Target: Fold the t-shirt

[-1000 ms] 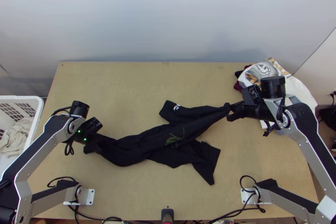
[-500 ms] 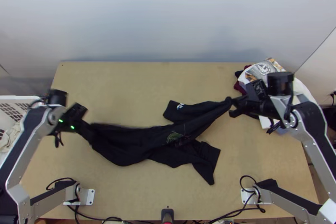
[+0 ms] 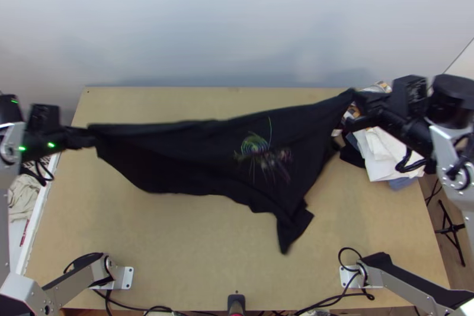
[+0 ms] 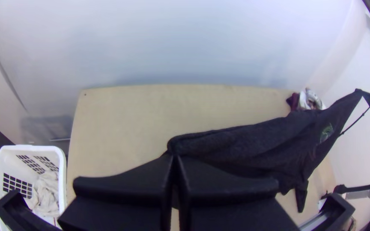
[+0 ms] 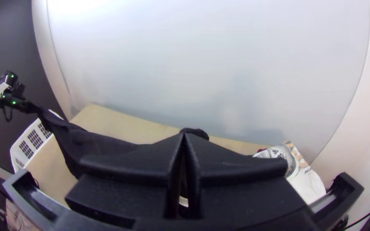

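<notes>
The black t-shirt (image 3: pixel 201 156) hangs stretched between both grippers above the table, its printed design facing up and its lower part drooping toward the near edge. At its left end my left gripper (image 3: pixel 89 137) is shut on a corner. The right gripper (image 3: pixel 355 105) holds the opposite upper corner, over the table's right side. In the left wrist view, the left gripper (image 4: pixel 175 157) pinches the bunched end of the shirt (image 4: pixel 253 141). In the right wrist view, cloth (image 5: pixel 195 131) bulges just beyond the closed tips of the right gripper (image 5: pixel 185 136).
A pile of white and dark clothes (image 3: pixel 385 156) lies at the table's right edge. Beyond the left edge stands a white basket (image 4: pixel 63 179) with light cloth inside. Bare wood of the table (image 3: pixel 178 257) shows in front of the shirt.
Both grippers have moved outward and up the picture, the left one farther. The shirt has been pulled wider and lifted, and its print has come into fuller sight.
</notes>
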Robot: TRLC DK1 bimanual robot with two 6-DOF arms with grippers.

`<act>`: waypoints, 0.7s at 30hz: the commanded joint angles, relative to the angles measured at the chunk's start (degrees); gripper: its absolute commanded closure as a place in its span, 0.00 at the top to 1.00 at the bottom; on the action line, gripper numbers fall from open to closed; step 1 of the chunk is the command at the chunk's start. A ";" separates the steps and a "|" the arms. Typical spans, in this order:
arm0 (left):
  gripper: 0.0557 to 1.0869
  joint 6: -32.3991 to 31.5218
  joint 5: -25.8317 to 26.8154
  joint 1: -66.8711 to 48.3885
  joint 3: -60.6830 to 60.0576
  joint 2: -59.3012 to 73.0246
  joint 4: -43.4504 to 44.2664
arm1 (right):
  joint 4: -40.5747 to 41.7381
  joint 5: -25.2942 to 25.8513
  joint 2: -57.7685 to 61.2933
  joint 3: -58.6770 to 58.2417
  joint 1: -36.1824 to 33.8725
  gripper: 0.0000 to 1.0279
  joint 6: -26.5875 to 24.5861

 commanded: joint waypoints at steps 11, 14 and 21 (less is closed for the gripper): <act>0.04 0.77 4.24 -11.17 5.22 -8.95 -10.15 | -13.11 0.66 -14.34 -8.75 11.57 0.03 -1.39; 0.04 4.64 3.54 -11.96 -5.77 -13.43 -10.24 | -17.68 0.66 -19.18 -14.91 11.66 0.03 -2.26; 0.04 10.96 0.29 -13.54 -23.09 -21.25 -11.47 | -25.32 0.66 -25.59 -26.86 10.34 0.03 -4.37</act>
